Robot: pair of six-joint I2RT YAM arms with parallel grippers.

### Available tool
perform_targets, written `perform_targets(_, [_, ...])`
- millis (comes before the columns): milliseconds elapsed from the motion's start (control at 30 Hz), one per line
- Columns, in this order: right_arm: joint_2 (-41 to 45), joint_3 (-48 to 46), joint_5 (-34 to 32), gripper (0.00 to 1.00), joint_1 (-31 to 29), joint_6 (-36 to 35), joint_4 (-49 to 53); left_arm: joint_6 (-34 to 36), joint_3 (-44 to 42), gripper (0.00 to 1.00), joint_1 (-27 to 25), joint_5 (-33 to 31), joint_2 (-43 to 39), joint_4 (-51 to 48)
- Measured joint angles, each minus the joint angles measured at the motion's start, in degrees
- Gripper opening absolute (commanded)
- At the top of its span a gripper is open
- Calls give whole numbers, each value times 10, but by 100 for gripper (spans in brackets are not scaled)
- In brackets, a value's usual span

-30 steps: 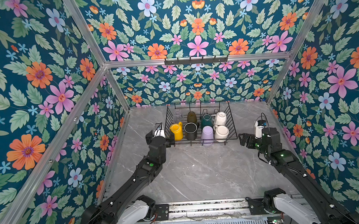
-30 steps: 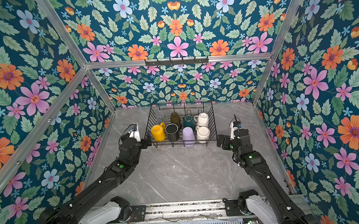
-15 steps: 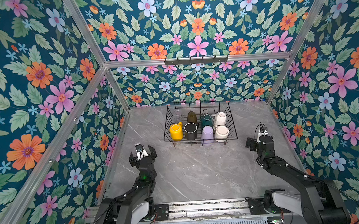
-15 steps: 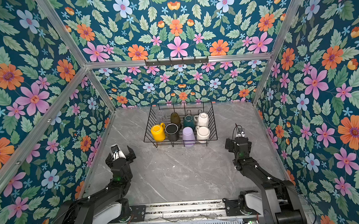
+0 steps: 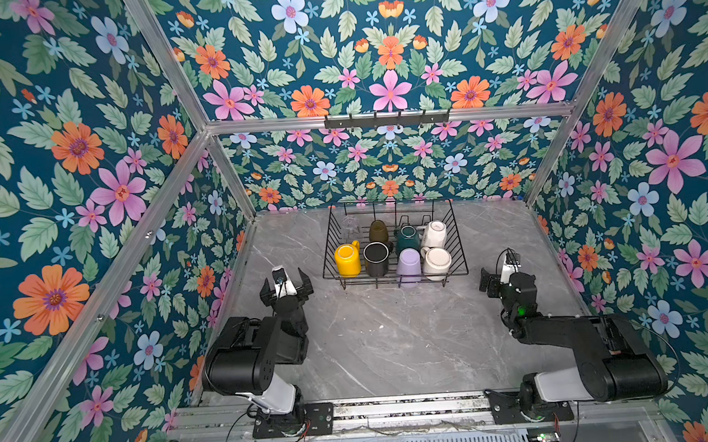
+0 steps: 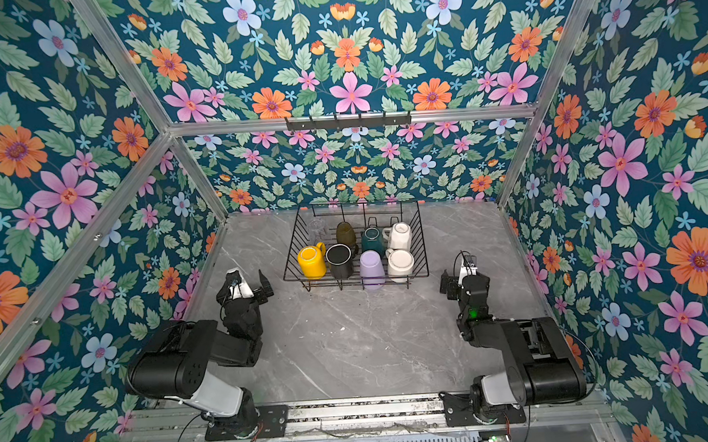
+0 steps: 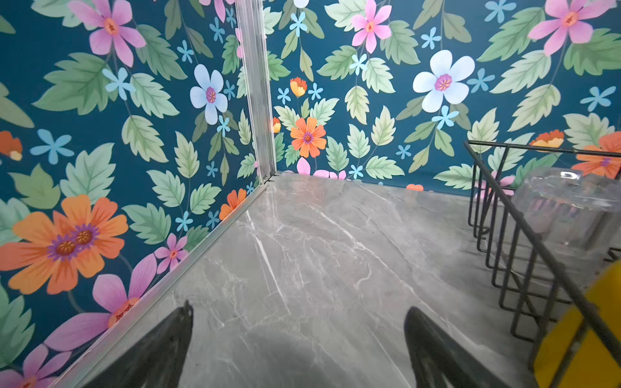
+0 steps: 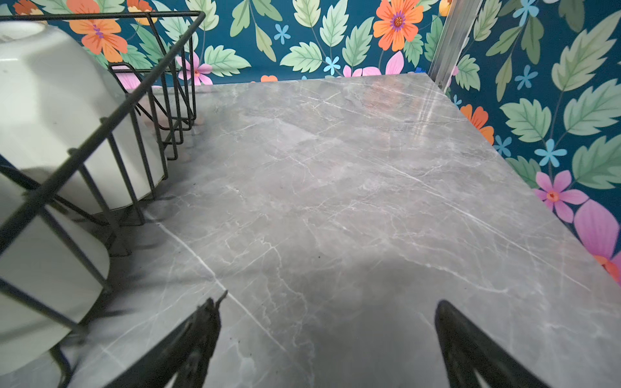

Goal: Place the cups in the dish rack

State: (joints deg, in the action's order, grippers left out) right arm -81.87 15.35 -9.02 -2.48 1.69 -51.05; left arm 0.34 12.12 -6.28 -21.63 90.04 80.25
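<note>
Eight cups sat in the black wire dish rack [image 5: 329, 248] at the back of the grey worktop [image 5: 391, 332].
Front row: yellow mug [image 5: 347, 260], black mug [image 5: 376, 259], lilac tumbler [image 5: 408, 265], white mug [image 5: 437, 262]; behind: clear glass [image 5: 350, 226] — faint, seemingly upturned — amber glass [image 5: 378, 231], dark-green mug [image 5: 406, 238], cream mug [image 5: 433, 233]. Since a second earlier the cups had not shifted; the left fingers [image 7: 437, 362] and right fingers [image 8: 470, 356], wide and empty, had pulled back from the rack's sides.

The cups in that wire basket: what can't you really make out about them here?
- Clear glass: both top views, too small and see-through for an outline; left wrist view blurs it behind dish rack wires.
- Black mug: mouth up or down, too dark to tell in both top views.
- Yellow mug: left wrist view, cut off by the edge.
</note>
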Motion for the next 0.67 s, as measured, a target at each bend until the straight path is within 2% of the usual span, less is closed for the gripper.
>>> perform_targets(200, [-9, -1, 7, 99, 1, -4, -25, -2, 21, 100, 10, 16, 23, -44])
perform_targets(667, [-9, -2, 9, 99, 1, -4, -28, -4, 28, 100, 22, 31, 30, -45])
